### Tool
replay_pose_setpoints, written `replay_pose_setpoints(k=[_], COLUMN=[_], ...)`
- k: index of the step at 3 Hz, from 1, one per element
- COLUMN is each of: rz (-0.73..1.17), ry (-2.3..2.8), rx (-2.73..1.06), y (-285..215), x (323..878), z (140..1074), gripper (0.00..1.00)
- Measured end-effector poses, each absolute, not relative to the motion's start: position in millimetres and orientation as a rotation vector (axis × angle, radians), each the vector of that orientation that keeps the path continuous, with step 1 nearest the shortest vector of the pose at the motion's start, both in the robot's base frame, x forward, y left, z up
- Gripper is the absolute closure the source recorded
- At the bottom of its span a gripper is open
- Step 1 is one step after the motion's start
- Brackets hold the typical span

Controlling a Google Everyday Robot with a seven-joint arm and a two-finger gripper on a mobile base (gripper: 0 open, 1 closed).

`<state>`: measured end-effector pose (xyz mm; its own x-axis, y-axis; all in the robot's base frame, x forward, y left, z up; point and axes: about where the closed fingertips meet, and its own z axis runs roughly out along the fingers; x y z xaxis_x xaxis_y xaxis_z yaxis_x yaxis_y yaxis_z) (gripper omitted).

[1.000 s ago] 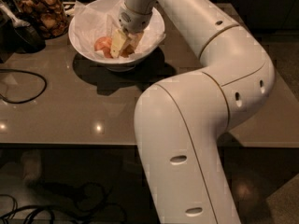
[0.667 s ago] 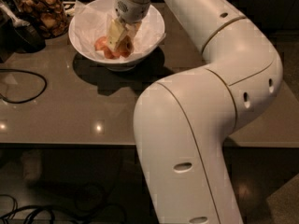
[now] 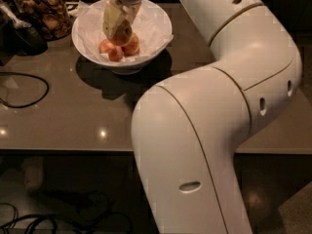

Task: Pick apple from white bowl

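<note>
The white bowl [image 3: 158,30], lined with crinkled white paper, stands on the brown table at the back. Orange-red apples [image 3: 116,51] lie in its middle. My gripper [image 3: 120,32] reaches down into the bowl from above. Its cream fingers [image 3: 112,17] are closed around one apple [image 3: 123,33], which sits just above the others. The arm's large white links fill the right and centre of the view.
A glass jar of brown snacks [image 3: 43,11] stands left of the bowl, with a black object [image 3: 22,37] in front of it. A black cable [image 3: 29,89] loops on the table at the left. The table's front edge [image 3: 68,151] runs across the lower part.
The gripper has shifted left over the apples and come up a little, with one apple now between its fingers.
</note>
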<state>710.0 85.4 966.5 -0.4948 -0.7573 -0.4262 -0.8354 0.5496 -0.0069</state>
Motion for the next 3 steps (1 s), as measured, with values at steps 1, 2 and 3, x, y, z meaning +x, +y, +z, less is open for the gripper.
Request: replay_pose_setpoints(k=[1, 2, 3], rz=[0.3, 0.391, 0.459], ry=[2.342, 2.272, 2.23], rx=[-1.369, -1.437, -1.455], y=[101.6, 110.5, 110.9], x=[693.1, 669.8, 652.4], z=[992.5, 1014.7, 1031.9], gripper=[1.0, 1.0, 1.0])
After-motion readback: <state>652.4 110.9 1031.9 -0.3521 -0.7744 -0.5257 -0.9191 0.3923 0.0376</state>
